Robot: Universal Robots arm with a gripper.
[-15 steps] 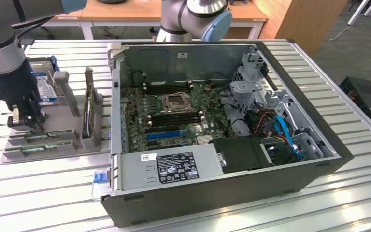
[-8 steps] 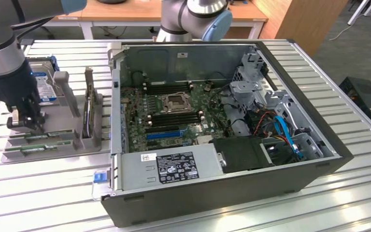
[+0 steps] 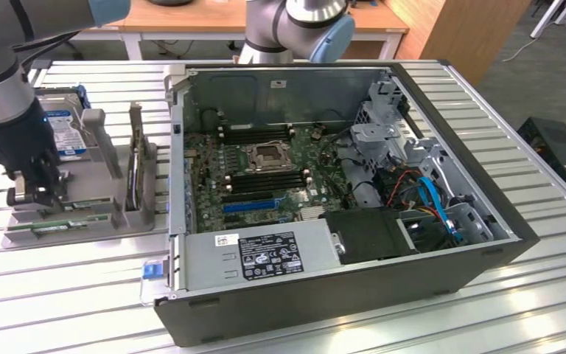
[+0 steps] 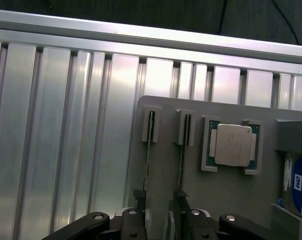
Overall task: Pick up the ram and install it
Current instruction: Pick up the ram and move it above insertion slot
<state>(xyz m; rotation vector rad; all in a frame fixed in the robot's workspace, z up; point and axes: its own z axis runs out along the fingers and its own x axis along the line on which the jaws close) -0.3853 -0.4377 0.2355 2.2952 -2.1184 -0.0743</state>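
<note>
Gripper [image 4: 159, 212] [image 3: 33, 193] low over gray holder [image 4: 160, 175], jaws wide, gripping nothing; contact w/ holder can't be told; ram [image 4: 182, 160] stands edge-up in a holder slot, just by one fingertip; 2nd stick [image 4: 148, 155] in next slot, by the other; silver processor chip [image 4: 233, 145] in holder recess beside them.

A wooden desk [image 3: 194, 18] is seen behind the silver table [image 3: 519, 317]. A black box [image 3: 558, 144] is set on the grey floor [image 3: 529, 74].
</note>
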